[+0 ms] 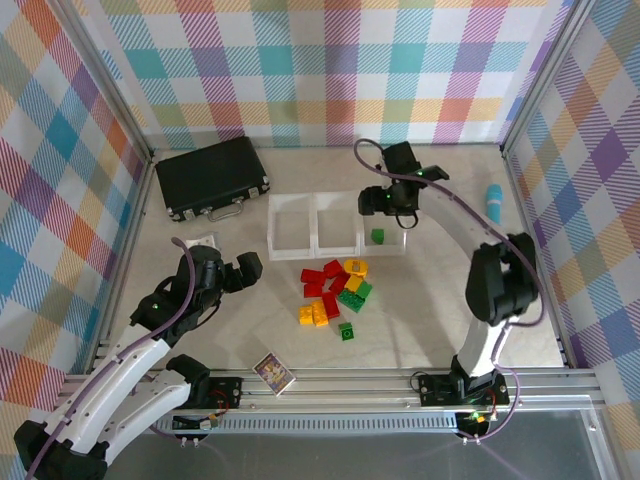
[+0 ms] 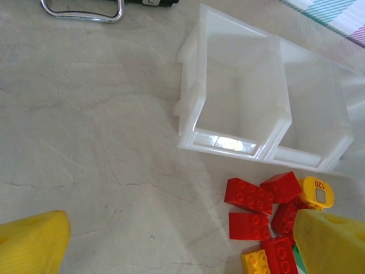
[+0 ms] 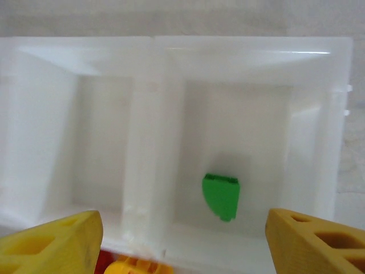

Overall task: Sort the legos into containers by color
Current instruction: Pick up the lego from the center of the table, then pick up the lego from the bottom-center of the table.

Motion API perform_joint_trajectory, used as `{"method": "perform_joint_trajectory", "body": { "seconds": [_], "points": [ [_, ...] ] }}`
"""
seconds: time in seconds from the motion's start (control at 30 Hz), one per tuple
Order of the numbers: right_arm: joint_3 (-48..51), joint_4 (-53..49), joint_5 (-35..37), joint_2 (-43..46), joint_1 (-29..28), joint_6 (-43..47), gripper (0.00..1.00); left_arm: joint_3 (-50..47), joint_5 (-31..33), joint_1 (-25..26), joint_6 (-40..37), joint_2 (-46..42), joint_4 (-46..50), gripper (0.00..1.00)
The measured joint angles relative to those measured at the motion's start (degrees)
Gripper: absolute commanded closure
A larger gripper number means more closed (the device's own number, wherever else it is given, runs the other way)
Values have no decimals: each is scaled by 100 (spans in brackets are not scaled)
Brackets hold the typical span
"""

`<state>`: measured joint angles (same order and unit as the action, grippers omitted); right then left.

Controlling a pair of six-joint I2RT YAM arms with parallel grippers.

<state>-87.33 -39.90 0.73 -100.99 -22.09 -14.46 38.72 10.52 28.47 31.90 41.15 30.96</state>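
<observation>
The right gripper [image 1: 385,207] hangs just above the right-end compartment of the three clear shallow plastic trays [image 1: 292,247], which are joined in a row. Its yellow fingers [image 3: 57,242] stand apart with nothing between them. One small green plastic brick [image 3: 221,196] lies on the floor of that compartment, below the fingers. The left gripper [image 1: 240,270] is also wide open and holds nothing; it sits to the left of the loose pile of red, yellow and green studded bricks [image 1: 335,288]. This pile lies on the pale table [image 1: 430,300], just in front of the trays. One more single green brick [image 1: 346,331] lies a little apart on the near side of the pile.

I see three risks from here.

- **Trays dragged:** the trays look thin and light. If the right gripper leaves sideways instead of upward, a finger can catch the rim and drag the whole row, or tip out the green brick.
- **Wrong brick taken:** the bricks in the pile touch each other and the colours are mixed. Fingers that close on one brick may also pinch a neighbour of another colour, or push the pile against the tray wall.
- **Arms meeting:** both arms are near the same small pile. If they reach for it together, they may collide.
</observation>
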Motion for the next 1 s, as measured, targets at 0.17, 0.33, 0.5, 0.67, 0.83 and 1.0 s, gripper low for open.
{"method": "perform_joint_trajectory", "body": {
  "seconds": [0.17,0.33,0.5,0.67,0.83,1.0],
  "points": [
    [675,-2,-323,1189,-87,-50,20,0,-4,2,0,0,0,0],
    [1480,-9,-538,1952,-553,-190,20,0,2,39,-22,-28,61,0],
    [2229,-68,-584,2280,-1303,-444,20,2,63,72,-85,-105,195,0],
    [2863,-133,-461,2470,-2194,-927,21,0,111,92,-129,-109,291,0],
    [3460,-79,-284,2656,-2916,-1534,21,-20,216,127,-129,-151,356,0],
    [3834,2,-114,2612,-3307,-1978,21,-105,260,146,-129,-199,365,0]
  ]
}}
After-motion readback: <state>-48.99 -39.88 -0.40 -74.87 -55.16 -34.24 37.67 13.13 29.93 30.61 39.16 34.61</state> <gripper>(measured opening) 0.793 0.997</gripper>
